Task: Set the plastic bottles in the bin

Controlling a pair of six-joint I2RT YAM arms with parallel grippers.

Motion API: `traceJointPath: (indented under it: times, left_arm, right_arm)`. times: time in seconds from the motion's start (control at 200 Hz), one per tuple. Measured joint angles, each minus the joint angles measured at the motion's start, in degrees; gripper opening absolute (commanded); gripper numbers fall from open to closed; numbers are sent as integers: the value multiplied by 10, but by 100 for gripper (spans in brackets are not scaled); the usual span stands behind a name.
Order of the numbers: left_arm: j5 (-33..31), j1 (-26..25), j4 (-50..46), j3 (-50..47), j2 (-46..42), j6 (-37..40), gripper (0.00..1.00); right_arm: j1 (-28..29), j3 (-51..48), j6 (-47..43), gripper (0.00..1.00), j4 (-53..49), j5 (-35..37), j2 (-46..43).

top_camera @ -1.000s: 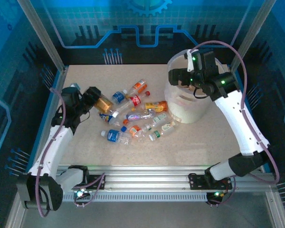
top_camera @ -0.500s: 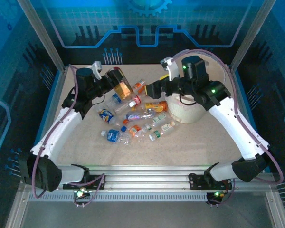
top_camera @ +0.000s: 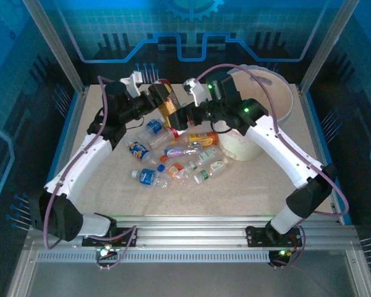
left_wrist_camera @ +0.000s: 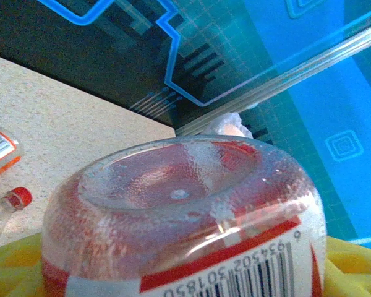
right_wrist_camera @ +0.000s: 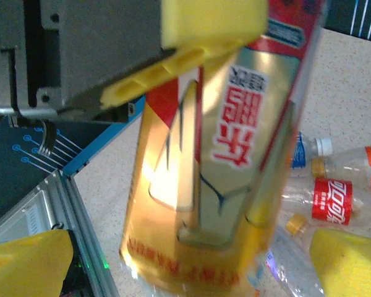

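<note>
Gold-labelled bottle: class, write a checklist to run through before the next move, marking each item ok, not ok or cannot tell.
1. Left pincer is clamped on the gold-labelled bottle: ok.
2. Right pincer is open: ok.
3. The bottle lies between the right pincer's yellow pads, with gaps on both sides: ok.
4. The bottle is held up off the loose bottles on the table: ok.
5. The bin stands upright with its mouth open: ok.
6. The held bottle's cap is on: cannot tell.
</note>
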Motion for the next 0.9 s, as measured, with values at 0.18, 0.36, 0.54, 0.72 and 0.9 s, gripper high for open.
traceJointPath:
  times: [0.18,0.36,0.54,0.72,0.9]
  left_arm:
    - [8,-5,8,2,8,-1,54]
    - [20,-9,17,5,9,-10,54]
    - [24,-10,30,8,9,-15,54]
    - [24,-10,38,9,11,-14,62]
    - [25,-10,38,9,11,-15,99]
  right_arm:
    - [3,33,2,100,-1,1,29]
    - [4,53,2,95,-5,2,57]
    - [4,57,6,82,-6,2,72]
    - [4,63,14,58,-10,2,73]
    - [5,63,14,50,-14,7,73]
